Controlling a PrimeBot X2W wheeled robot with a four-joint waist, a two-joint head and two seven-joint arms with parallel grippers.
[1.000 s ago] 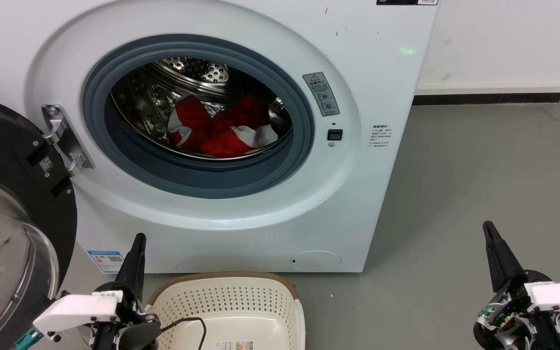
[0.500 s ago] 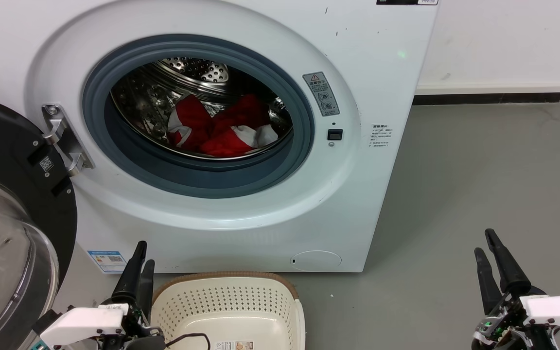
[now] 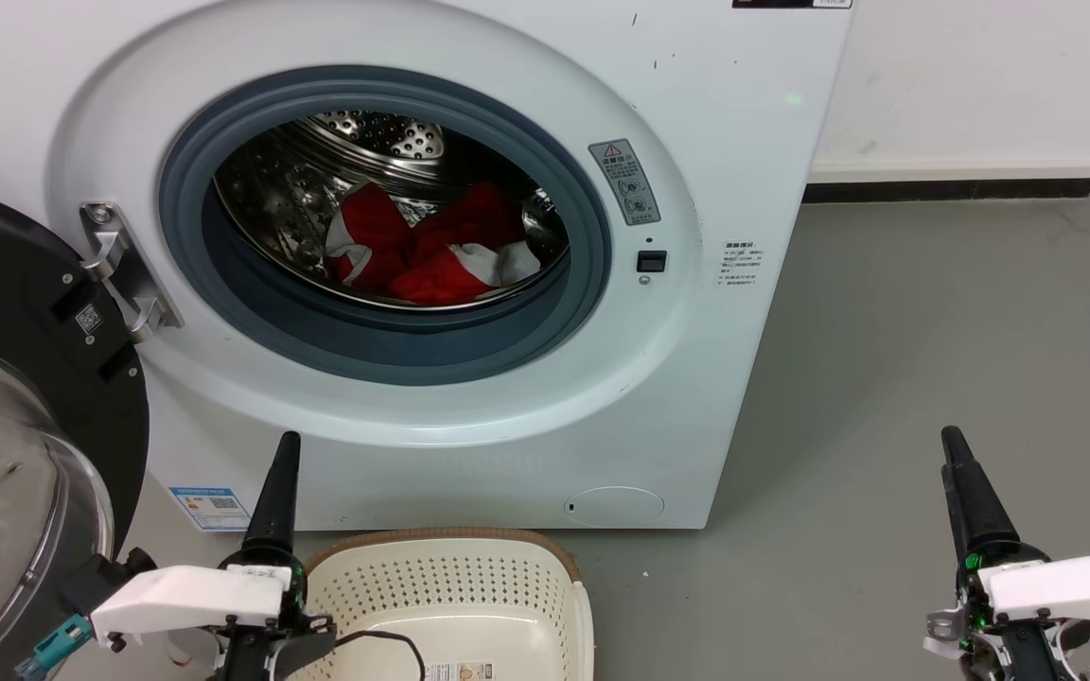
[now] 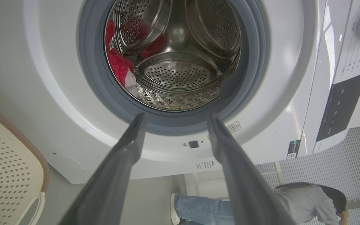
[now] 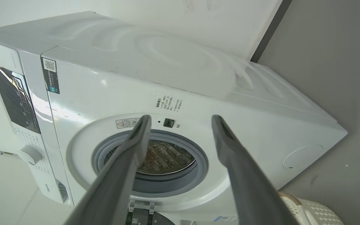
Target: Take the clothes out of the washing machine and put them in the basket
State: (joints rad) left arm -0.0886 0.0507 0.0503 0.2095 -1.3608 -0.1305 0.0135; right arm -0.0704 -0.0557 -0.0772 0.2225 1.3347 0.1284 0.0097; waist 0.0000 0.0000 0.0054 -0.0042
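Clothes are noted heaped low in the drum of the washing machine, set back behind its grey seal. None are in the basket, which is set on the floor just before the machine's front, below the porthole. Left gripper is seen spread and empty, held low before the machine beside the basket. Right gripper is likewise spread and empty, well off the machine's right front corner. Risks, as judged: a finger could be caught on the seal's lip on the way in, as the heap lies lower than that lip. A shallow pinch could take one sleeve only, so that the garment is stretched, snagged on the seal or dropped on the floor between machine and basket. The small basket could be missed, or a garment left draped over its rim. The open door, hung at the machine's left, is judged to crowd the left arm's path. A dark cable is looped over the basket's near part and could be buried. A person is seen beyond the machine; which side cannot be told.
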